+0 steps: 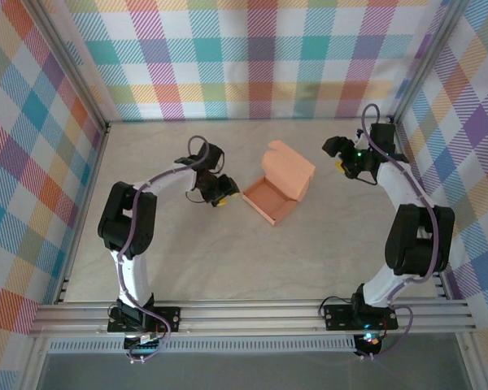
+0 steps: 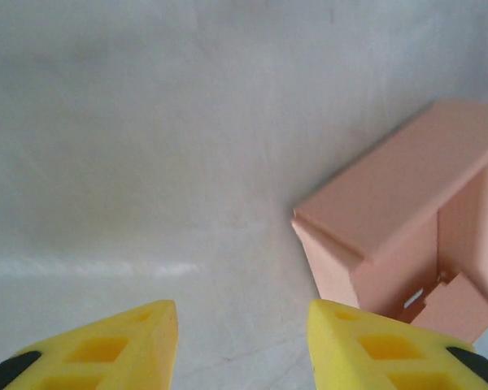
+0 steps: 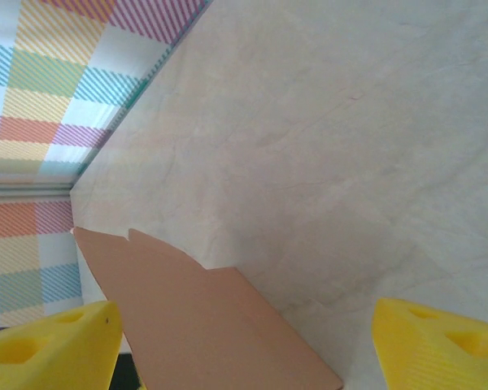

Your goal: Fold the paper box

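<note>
**Item: box** (image 1: 278, 188). Salmon-orange card, partly folded. A shallow open tray is formed at the near end and a lid flap is raised at the far end. It is set on the table (image 1: 228, 268), between the two grippers.

**Item: left gripper** (image 1: 220, 193). It is placed just left of the box, close to the tray's corner. In the left wrist view its yellow fingers (image 2: 138, 341) are seen spread apart with nothing clamped between them. The box (image 2: 407, 195) is seen ahead and to the right, apart from the fingers.

**Item: right gripper** (image 1: 337, 154). It is placed near the box's right side, by the raised lid. The jaws are held wide apart. In the right wrist view the lid's edge (image 3: 195, 325) is seen between the fingers (image 3: 57, 341); whether it is touched cannot be told.
</note>
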You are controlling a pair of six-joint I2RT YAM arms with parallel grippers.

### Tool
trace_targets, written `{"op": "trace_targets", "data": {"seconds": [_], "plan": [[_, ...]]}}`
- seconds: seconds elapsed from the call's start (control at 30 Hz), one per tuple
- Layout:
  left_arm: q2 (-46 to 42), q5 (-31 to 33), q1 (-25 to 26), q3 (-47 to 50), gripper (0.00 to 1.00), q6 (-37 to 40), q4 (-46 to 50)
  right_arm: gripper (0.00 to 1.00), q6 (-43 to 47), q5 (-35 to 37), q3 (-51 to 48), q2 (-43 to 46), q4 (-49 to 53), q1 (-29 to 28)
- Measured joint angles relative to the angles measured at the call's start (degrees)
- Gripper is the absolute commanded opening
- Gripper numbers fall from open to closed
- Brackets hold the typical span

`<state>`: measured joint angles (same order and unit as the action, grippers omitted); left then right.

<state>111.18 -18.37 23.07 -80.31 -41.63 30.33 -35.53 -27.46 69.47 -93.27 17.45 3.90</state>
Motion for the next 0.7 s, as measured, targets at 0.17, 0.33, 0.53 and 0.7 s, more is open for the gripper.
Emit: {"op": "trace_targets", "data": {"seconds": [0.17,0.33,0.53,0.7], "plan": [[8.46,-0.24,-2.54,-14.64,0.33,1.66,1.79,0.8,0.0,0.59,-6.99,3.32,-0.28,-0.02],[16.06,-1.25,-1.55,-22.51,0.32,2.54,4.79,0.78,-0.9,2.58,-12.02,7.41,0.59,0.0],[20.26,-1.95,0.98,-23.78,0.32,2.58,8.39,0.67,-4.76,10.12,-20.24,17.49,0.63,0.0],[19.91,-0.72,2.67,-23.34,0.32,2.62,8.35,0.62,-7.56,11.8,-29.03,19.58,-0.79,-0.02]]}}
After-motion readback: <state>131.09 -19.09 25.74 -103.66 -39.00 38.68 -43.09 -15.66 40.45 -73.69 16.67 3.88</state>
